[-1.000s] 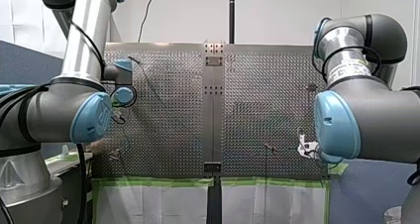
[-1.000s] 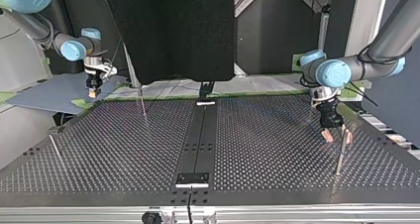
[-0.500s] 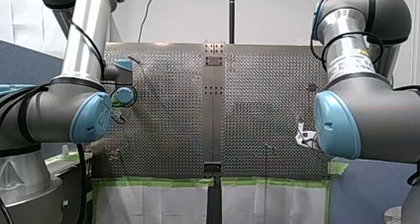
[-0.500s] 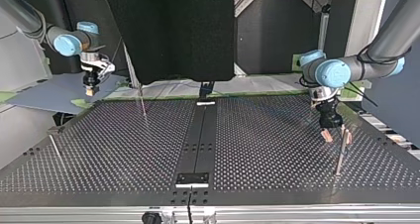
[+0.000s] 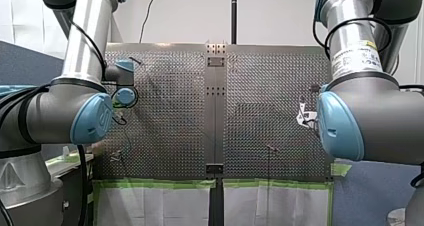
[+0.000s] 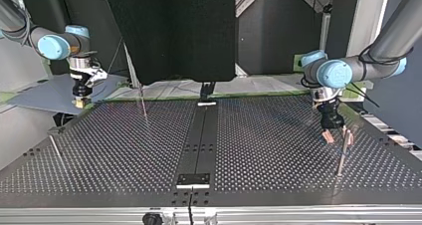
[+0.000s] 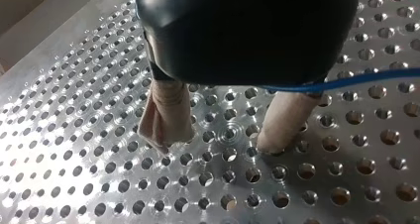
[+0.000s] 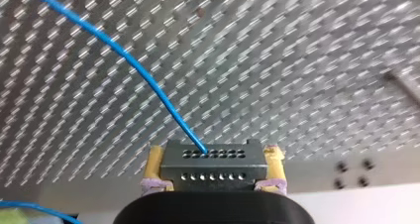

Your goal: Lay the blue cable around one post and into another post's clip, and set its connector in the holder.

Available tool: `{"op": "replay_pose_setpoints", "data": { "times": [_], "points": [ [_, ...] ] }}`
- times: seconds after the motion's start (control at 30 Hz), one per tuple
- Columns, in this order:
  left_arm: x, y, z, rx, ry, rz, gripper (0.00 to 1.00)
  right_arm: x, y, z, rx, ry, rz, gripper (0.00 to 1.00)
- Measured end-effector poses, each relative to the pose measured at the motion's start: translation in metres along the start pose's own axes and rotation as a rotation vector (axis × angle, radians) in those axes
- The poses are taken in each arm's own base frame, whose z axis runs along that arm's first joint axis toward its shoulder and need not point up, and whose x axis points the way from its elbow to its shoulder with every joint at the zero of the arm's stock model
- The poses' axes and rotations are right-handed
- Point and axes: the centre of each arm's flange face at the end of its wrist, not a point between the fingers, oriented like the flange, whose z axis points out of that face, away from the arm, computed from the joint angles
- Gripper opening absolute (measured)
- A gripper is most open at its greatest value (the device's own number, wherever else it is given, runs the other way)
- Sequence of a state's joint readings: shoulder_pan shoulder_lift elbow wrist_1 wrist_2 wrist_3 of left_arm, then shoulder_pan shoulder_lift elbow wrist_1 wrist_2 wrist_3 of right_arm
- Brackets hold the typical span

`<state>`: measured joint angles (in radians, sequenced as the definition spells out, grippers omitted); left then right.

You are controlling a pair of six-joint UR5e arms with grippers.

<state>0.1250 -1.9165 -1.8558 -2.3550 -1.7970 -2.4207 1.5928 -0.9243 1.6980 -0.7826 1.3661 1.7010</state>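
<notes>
Connector sits pinched between the yellow pads of my right hand, held clear of the worktop – likely so the blue cable trails free for routing; my left hand hangs spread low beside a post. Cable passes one of its fingers – seemingly ready for guiding round.

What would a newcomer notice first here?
My right gripper, yellow pads clamped on a grey connector, with the blue cable arcing out of it over the perforated table. My left gripper hangs open close over the table, the cable passing one finger.
</notes>
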Motion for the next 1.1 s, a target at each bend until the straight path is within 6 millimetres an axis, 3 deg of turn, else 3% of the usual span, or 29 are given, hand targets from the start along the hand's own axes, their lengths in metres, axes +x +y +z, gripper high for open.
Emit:
{"op": "replay_pose_setpoints", "data": {
  "times": [0.23,0.57,0.97,1.1],
  "points": [
    [0.000,0.000,0.000,0.001,0.001,0.001,0.98,0.038,-0.012,-0.001,0.061,0.012,-0.015,0.00],
    [0.000,0.000,0.000,0.001,0.001,-0.002,0.98,0.110,-0.015,0.001,0.082,0.055,-0.059,0.00],
    [0.000,0.001,0.000,0.000,0.000,-0.002,0.98,0.176,-0.014,-0.019,0.072,0.112,-0.090,0.00],
    [-0.001,0.001,0.000,0.000,0.000,0.000,0.98,0.187,-0.012,-0.022,0.065,0.129,-0.097,0.00]
  ]
}}
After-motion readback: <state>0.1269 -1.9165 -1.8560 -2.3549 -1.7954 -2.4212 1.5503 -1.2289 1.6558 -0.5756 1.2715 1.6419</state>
